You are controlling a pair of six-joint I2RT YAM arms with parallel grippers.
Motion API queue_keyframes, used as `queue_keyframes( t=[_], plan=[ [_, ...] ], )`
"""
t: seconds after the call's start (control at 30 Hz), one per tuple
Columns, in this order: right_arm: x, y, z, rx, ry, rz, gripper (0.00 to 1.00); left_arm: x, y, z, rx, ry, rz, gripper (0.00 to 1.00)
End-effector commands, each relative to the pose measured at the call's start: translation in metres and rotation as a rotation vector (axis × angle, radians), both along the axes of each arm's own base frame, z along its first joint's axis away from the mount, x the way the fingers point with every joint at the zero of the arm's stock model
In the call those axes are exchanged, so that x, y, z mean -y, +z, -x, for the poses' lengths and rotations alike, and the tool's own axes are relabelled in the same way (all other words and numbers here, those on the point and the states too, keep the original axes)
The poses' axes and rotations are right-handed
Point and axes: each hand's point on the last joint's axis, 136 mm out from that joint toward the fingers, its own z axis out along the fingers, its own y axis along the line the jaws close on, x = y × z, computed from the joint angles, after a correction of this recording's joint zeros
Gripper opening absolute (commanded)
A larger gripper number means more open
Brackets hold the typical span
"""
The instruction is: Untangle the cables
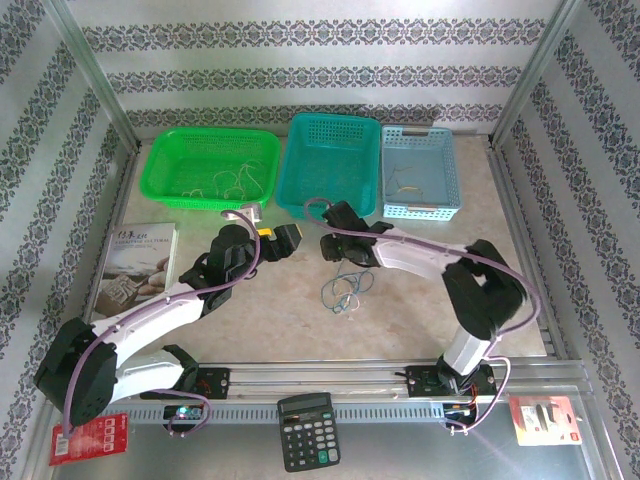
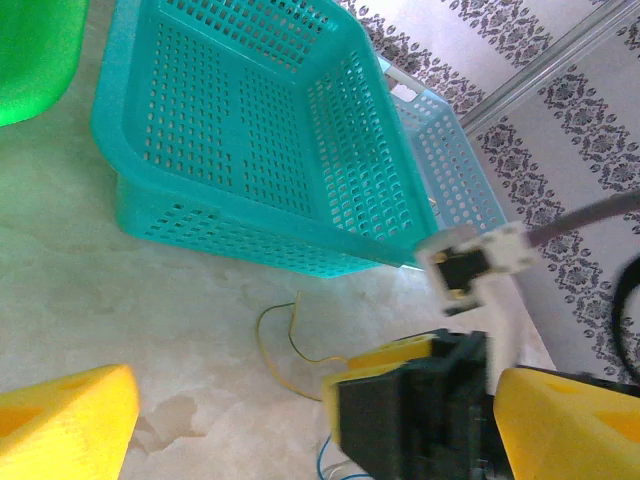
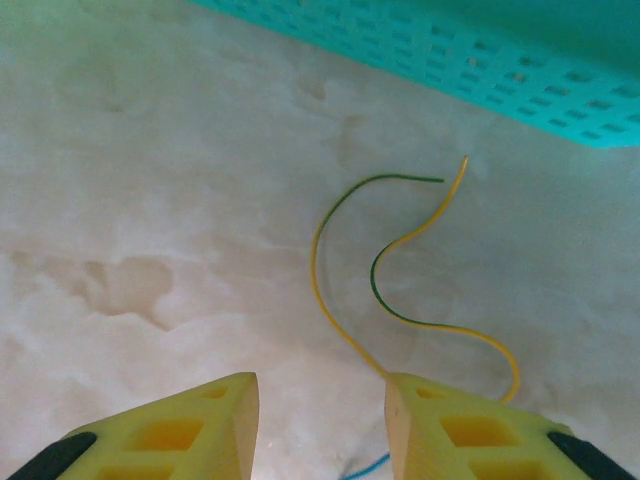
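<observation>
The cables (image 1: 347, 290) lie as a small tangle of blue, yellow and pale loops on the table just in front of the teal basket. In the right wrist view a yellow-green cable (image 3: 400, 250) curls over the table and runs under the right fingertip, with a bit of blue cable (image 3: 365, 466) below. My right gripper (image 3: 322, 400) is open with nothing between its fingers, low over the tangle's far end (image 1: 333, 250). My left gripper (image 1: 278, 240) stands wide open beside it, its fingers (image 2: 65, 420) spread around the view of the right gripper's head (image 2: 420, 410) and the yellow cable (image 2: 272, 345).
Three baskets line the back: green (image 1: 165, 160) with thin wires inside, teal (image 1: 333, 205), and light blue (image 1: 447, 175) with a wire in it. A book (image 1: 135, 265) lies at the left. A calculator (image 1: 308, 430) sits on the near rail.
</observation>
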Motion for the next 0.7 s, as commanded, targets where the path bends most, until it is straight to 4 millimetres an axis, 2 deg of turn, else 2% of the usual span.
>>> queue_keyframes(
  t=[0.0, 0.43, 0.6, 0.67],
  plan=[
    [0.000, -0.013, -0.002, -0.017, 0.028, 0.074, 0.38, -0.006, 0.020, -0.004, 0.054, 0.027, 0.040, 0.92],
    [0.001, -0.043, -0.011, -0.055, 0.027, 0.135, 0.36, -0.007, 0.021, -0.003, 0.056, 0.031, 0.042, 0.92],
    [0.001, -0.054, -0.004, -0.086, 0.037, 0.141, 0.29, -0.008, 0.022, -0.003, 0.059, 0.034, 0.045, 0.92],
    [0.001, -0.059, -0.001, -0.093, 0.042, 0.148, 0.22, -0.008, 0.021, -0.003, 0.058, 0.036, 0.045, 0.92]
  ],
)
